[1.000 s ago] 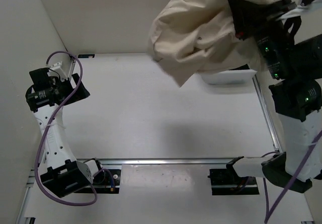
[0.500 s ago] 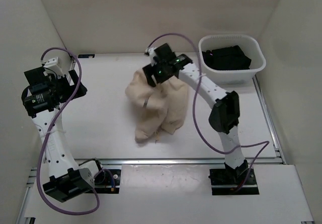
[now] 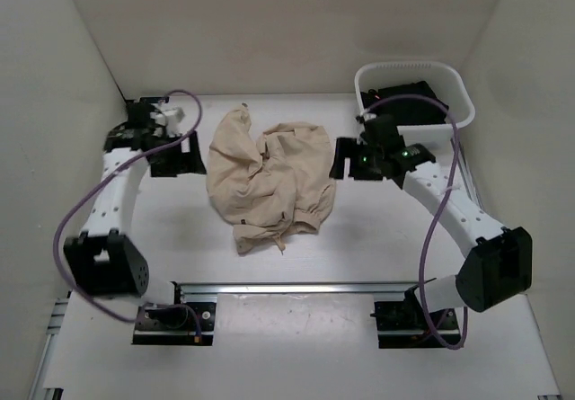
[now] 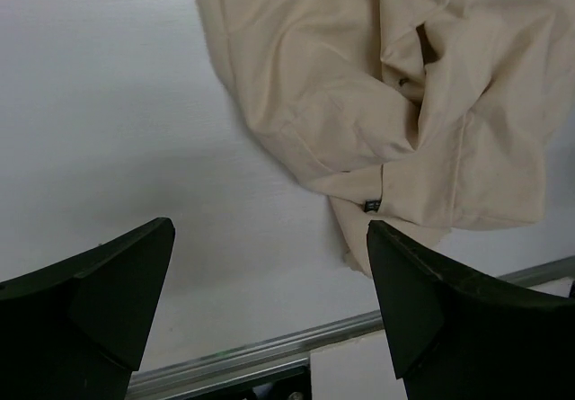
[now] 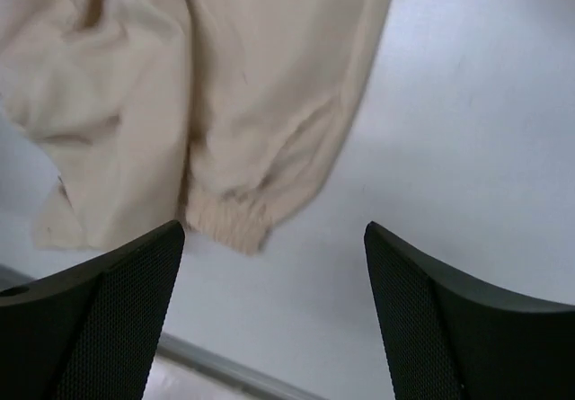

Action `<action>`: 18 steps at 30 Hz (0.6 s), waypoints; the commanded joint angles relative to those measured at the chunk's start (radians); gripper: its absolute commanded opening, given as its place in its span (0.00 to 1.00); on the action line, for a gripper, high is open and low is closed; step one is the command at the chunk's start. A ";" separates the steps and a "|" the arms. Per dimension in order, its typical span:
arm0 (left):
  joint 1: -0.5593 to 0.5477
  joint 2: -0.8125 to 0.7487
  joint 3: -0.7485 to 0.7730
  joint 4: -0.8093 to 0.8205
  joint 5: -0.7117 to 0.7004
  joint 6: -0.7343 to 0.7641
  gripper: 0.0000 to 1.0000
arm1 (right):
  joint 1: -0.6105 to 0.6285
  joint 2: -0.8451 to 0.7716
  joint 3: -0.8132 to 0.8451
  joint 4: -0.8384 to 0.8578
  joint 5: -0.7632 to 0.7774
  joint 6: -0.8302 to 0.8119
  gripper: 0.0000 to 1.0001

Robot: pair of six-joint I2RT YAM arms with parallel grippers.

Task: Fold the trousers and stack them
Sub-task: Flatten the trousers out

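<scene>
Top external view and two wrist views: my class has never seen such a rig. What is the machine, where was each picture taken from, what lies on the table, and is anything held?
The machine is two robot arms bolted to a white table, each ending in a two-finger gripper. The wide picture looks down from above and behind them. The other two come from wrist cameras, with their dark fingers at the bottom corners. A crumpled pair of beige trousers lies on the table between the left gripper and the right gripper. A white basket with something dark inside stands far right. Both grippers are open; nothing is held.
</scene>
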 commanded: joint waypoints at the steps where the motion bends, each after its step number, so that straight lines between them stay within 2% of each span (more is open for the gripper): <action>1: -0.141 0.152 -0.008 0.051 -0.076 0.001 1.00 | 0.018 0.035 -0.241 0.141 -0.149 0.215 0.85; 3: -0.190 0.262 0.005 0.141 -0.128 0.001 1.00 | -0.006 0.065 -0.344 0.269 -0.233 0.262 0.87; 6: -0.190 0.425 0.089 0.205 -0.199 0.001 1.00 | 0.012 0.171 -0.328 0.334 -0.307 0.297 0.88; 10: -0.213 0.572 0.143 0.205 -0.214 0.001 1.00 | 0.059 0.342 -0.198 0.221 -0.273 0.271 0.88; 11: -0.213 0.591 0.143 0.205 -0.228 0.001 0.99 | 0.059 0.366 -0.179 0.221 -0.273 0.271 0.85; 12: -0.225 0.615 0.128 0.205 -0.253 0.001 0.80 | 0.069 0.384 -0.168 0.221 -0.314 0.262 0.80; 13: -0.225 0.615 0.115 0.205 -0.253 0.001 0.69 | 0.069 0.415 -0.147 0.221 -0.324 0.262 0.70; 14: -0.225 0.615 0.102 0.214 -0.253 0.001 0.60 | 0.069 0.432 -0.135 0.209 -0.324 0.271 0.44; 15: -0.225 0.615 0.065 0.214 -0.253 0.001 0.44 | 0.069 0.470 -0.116 0.175 -0.334 0.271 0.29; 16: -0.215 0.605 0.043 0.214 -0.253 0.001 0.33 | 0.044 0.490 -0.067 0.154 -0.343 0.271 0.17; 17: -0.215 0.573 0.016 0.214 -0.253 0.001 0.22 | 0.030 0.510 -0.037 0.126 -0.344 0.245 0.00; 18: -0.204 0.550 -0.047 0.214 -0.253 0.001 0.14 | 0.012 0.544 -0.001 0.065 -0.325 0.245 0.00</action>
